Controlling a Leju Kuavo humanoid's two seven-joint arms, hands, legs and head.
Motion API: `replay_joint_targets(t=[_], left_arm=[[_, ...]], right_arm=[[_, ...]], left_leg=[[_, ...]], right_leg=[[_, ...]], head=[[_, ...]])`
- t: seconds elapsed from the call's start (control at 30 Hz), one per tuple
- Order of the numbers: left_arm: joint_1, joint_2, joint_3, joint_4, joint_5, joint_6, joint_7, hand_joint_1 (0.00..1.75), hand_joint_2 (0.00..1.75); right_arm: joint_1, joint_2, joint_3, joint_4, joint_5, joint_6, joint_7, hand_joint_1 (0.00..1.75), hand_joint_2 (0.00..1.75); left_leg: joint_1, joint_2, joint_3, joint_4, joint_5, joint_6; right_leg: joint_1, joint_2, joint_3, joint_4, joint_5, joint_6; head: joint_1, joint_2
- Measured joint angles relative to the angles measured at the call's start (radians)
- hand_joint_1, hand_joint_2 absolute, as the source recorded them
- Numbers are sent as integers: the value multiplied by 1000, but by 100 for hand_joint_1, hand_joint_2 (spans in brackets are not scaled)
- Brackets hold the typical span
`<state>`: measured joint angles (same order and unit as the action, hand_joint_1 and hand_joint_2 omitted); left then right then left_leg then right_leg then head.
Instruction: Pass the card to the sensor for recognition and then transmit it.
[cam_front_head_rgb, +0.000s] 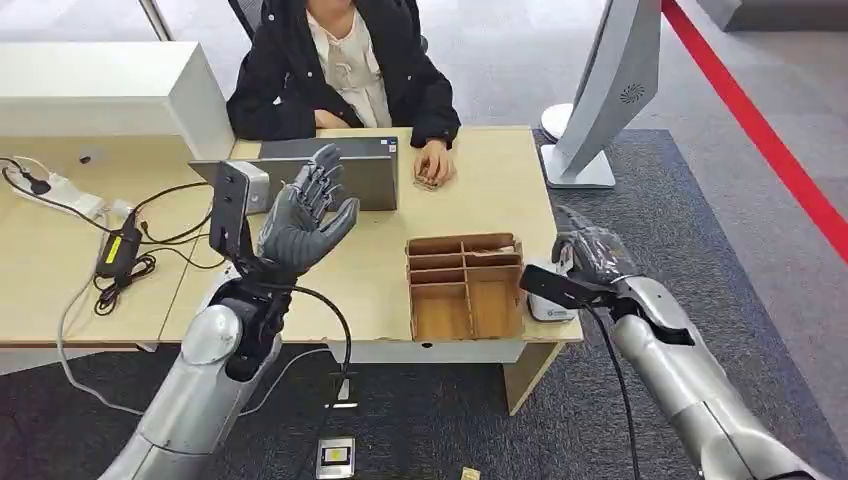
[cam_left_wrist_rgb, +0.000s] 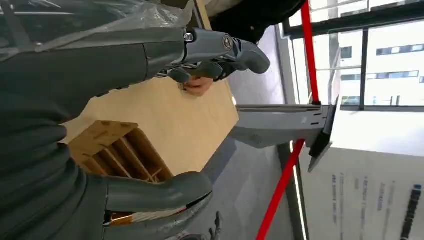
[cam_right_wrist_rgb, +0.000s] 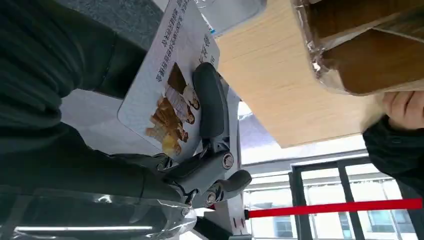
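Card (cam_right_wrist_rgb: 170, 100) gripped by right hand (cam_front_head_rgb: 590, 252) at wooden desk (cam_front_head_rgb: 380, 270) edge w/ grey carpet (cam_front_head_rgb: 720, 250); left hand (cam_front_head_rgb: 305, 215) raised, fingers spread, empty.

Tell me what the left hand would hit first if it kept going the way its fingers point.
Likely the laptop. The left hand is raised, open, fingers pointing up and away toward the person. Depth is unclear: it may pass above the laptop and reach the person instead.

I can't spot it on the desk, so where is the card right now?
The card is held in the robot's right hand, at the desk's right front corner, beside the wooden divided box.
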<state>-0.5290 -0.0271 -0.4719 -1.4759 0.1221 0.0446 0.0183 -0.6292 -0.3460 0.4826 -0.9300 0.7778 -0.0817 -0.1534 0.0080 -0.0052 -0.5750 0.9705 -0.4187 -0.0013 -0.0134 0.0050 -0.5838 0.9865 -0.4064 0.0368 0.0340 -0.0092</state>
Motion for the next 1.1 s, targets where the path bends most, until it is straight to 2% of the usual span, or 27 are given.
replay_joint_targets(t=[0.57,1.1], left_arm=[[6,2,14,-12,-9,-9,10,0,175],[8,3,17,-26,-16,-11,24,0,175]], right_arm=[[19,-3,-8,117,-27,-74,-13,175,175],[41,-1,-10,160,-33,-88,-11,175,175]], left_leg=[[0,0,0,0,0,0],[0,0,0,0,0,0]], right_leg=[[0,0,0,0,0,0],[0,0,0,0,0,0]], head=[[0,0],[0,0]])
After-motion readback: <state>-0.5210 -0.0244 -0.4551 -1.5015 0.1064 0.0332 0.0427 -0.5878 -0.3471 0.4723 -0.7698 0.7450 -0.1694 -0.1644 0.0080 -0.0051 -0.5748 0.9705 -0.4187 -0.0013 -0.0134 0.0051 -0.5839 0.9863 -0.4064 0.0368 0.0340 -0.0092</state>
